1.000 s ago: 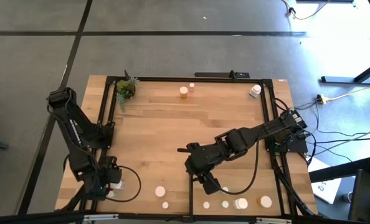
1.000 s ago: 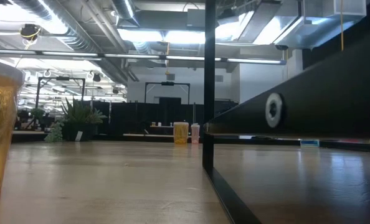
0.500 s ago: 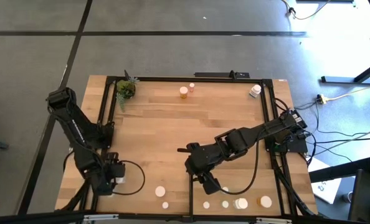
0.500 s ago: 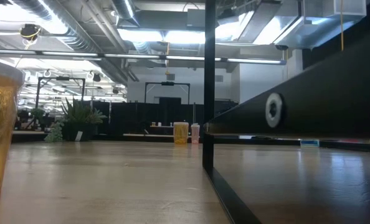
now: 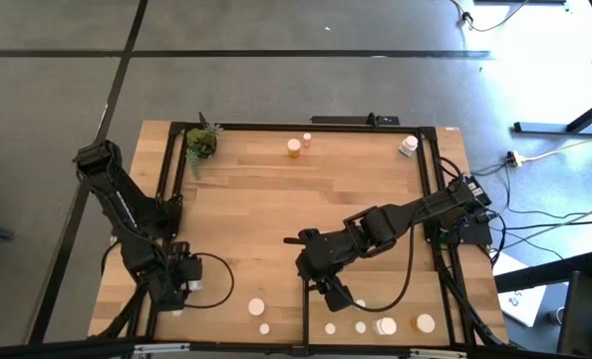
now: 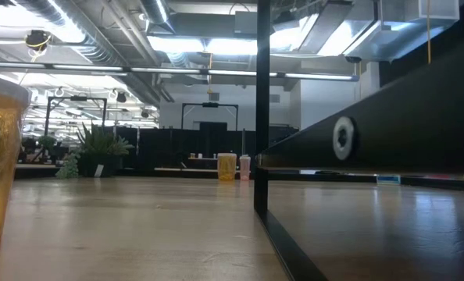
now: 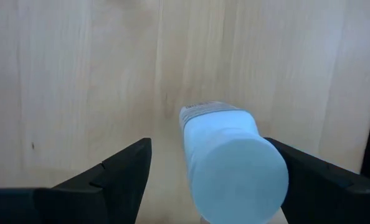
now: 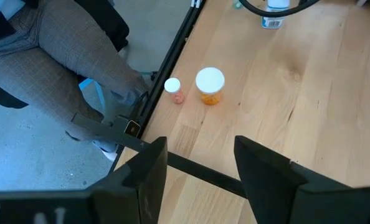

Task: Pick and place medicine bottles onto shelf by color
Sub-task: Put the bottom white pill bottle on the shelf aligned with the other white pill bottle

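My left gripper (image 5: 181,286) hangs over the table's near left corner, pointing steeply down and open. A white medicine bottle (image 7: 225,149) sits between its fingers, its round end toward the wrist camera and close to one finger. My right gripper (image 5: 333,291) hovers open, with nothing between its fingers, above the black strip (image 8: 191,168) that edges the shelf (image 5: 406,294). Several white-capped bottles (image 5: 386,325) stand along the shelf's near edge. An orange bottle (image 8: 210,84) and a tiny one (image 8: 172,87) stand left of the strip. My left gripper has a finger on each side of the white bottle, coming from above. One finger (image 7: 309,177) shows right against the bottle's side, and I cannot tell whether it touches. The other finger (image 7: 126,165) stands clear of it, with bare wood between.
A small potted plant (image 5: 200,144) stands at the far left corner. An orange bottle and a small pink one stand at the far edge and a white one (image 5: 408,146) at the far right corner. A person's legs (image 8: 66,56) show beyond the near edge. Bare wood fills the table's middle.
My left gripper has shifted a little toward the table's right edge and sunk slightly, its wrist rolling a bit. My right arm has kept still.
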